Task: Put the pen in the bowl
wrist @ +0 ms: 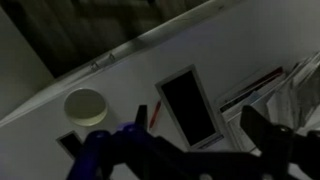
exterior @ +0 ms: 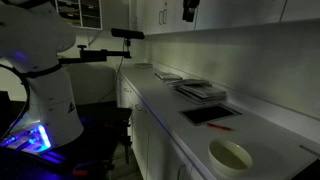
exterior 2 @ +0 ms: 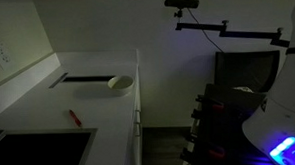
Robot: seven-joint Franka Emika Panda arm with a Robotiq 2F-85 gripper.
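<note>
The short red pen [exterior: 221, 127] lies on the white counter beside the flat dark mat [exterior: 210, 114]. It also shows in the other exterior view [exterior 2: 74, 117] and in the wrist view [wrist: 156, 113]. The cream-white bowl [exterior: 230, 156] stands empty on the counter a little way from the pen, and is seen in the other exterior view [exterior 2: 120, 83] and the wrist view [wrist: 85, 105]. My gripper [wrist: 198, 114] is open and empty, high above the counter, with the mat [wrist: 190, 105] far below it. Part of it shows at the top edge of the first exterior view.
A stack of flat trays or papers [exterior: 200, 90] lies past the mat and shows in the wrist view [wrist: 270, 85]. A dark slot [exterior 2: 87, 79] sits beyond the bowl. The wall [exterior: 230, 50] runs along the counter's back; the front edge [exterior 2: 137, 103] drops off.
</note>
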